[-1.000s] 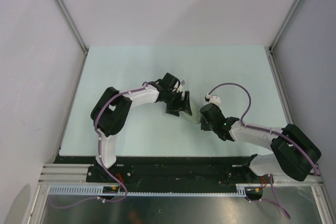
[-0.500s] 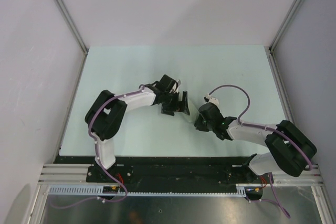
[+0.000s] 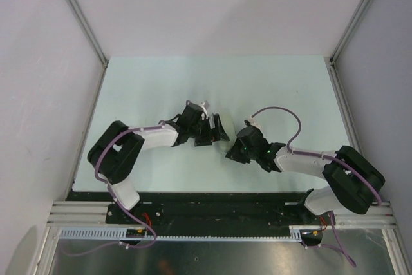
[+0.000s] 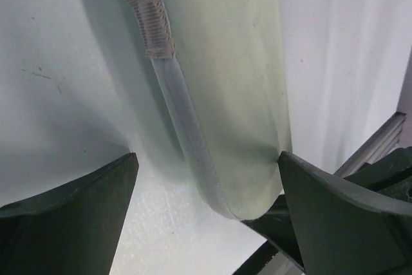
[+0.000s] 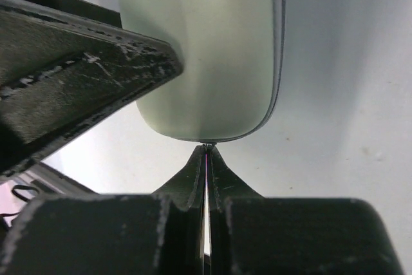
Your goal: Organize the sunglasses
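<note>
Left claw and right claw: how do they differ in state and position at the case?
The left claw is open; the right claw is shut, fingertips pressed together. The left claw's fingers stand either side of the case at its rounded end; the right claw's tips point at an end edge from outside. Both are at the same case.

Right tool (image 5: 206, 151) closed tight, tips touching rounded end of pale case (image 5: 206, 49)

No readable text, labels, brands or numbers anywhere in top or wrist views.
</note>
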{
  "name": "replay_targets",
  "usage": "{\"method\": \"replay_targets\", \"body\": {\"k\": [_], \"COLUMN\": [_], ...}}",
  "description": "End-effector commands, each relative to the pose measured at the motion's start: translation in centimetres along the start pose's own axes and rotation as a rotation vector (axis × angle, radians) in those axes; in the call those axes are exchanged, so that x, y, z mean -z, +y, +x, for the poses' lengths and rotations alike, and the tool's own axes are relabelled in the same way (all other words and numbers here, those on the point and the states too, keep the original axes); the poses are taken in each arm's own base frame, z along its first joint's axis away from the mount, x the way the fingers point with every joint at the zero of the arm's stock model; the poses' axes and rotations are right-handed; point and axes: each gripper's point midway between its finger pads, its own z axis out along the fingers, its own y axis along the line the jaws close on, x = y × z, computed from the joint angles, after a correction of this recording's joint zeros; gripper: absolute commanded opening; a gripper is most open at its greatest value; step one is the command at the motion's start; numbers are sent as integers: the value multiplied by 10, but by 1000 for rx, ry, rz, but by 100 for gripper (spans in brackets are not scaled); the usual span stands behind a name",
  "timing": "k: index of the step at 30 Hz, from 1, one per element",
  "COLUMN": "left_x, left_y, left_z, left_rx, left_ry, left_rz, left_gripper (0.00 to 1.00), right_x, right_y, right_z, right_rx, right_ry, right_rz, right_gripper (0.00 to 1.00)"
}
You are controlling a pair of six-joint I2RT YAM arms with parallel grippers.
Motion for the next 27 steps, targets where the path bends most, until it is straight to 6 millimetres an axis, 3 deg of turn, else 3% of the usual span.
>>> {"method": "replay_targets", "body": {"k": [1,5,10,16,17,20,27], "left_x": [-3,-7,-9,-8,-9,-11,-6], "left_y": [3,6,-2,-15,-15,-16,-17], "left_z": [7,15,10,-1,0,0,-3], "left_rx": [53,82,107,109,108,116,118], "left_ry": [-33,-13,-36,-58,-52,-49,-45], "left_rz": [43,56,100,141,146,156,178], "left_gripper": [100,100,99,87,80,72,62], "right_x": [7,13,14,11,10,8,4], "right_y": [42,52,56,48,47,45,38], "right_z": [-17,-18,-17,-10,-10,-9,-4], "right_rx": [-60,-68,-66,-31,-29,-14,13], "right_ry": [-28,-8,10,35,38,37,47], "right_rz": [-113,-141,-156,-130,-126,-123,-94], "right_gripper": [0,0,0,0,0,0,0]}}
